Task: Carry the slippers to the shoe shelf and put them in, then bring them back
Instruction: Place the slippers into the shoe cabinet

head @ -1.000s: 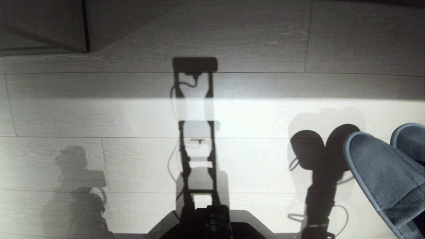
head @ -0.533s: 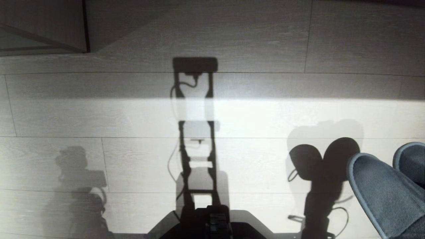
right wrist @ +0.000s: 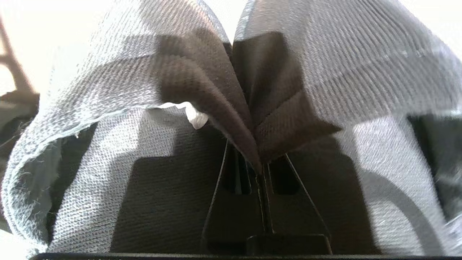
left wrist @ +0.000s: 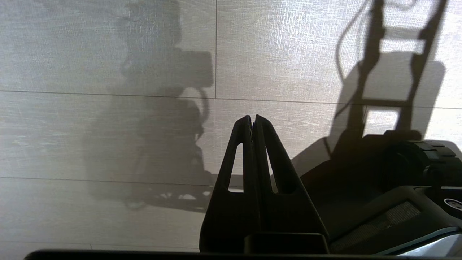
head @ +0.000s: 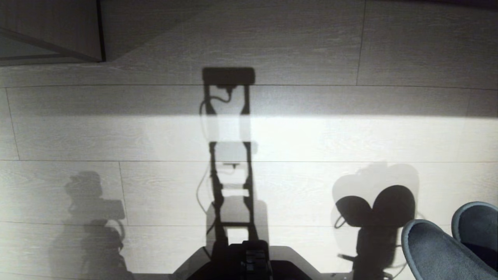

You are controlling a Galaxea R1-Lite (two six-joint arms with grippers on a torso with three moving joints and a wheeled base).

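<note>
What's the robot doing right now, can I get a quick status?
Right gripper shut on the slippers, held above the floor. Left gripper shut, empty. Nothing in the way.

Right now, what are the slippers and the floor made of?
The slippers look like soft woven fabric, matte: ribbed threads and a frayed edge show, with a paler rim. The floor seems wood-look planks, grained with thin seams; real wood or laminate is unclear.

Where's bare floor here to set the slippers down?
Bare floor runs wide ahead of the base, from there to the furniture corner far left. Crowded only at near right, where the right gripper holds both slippers.
</note>
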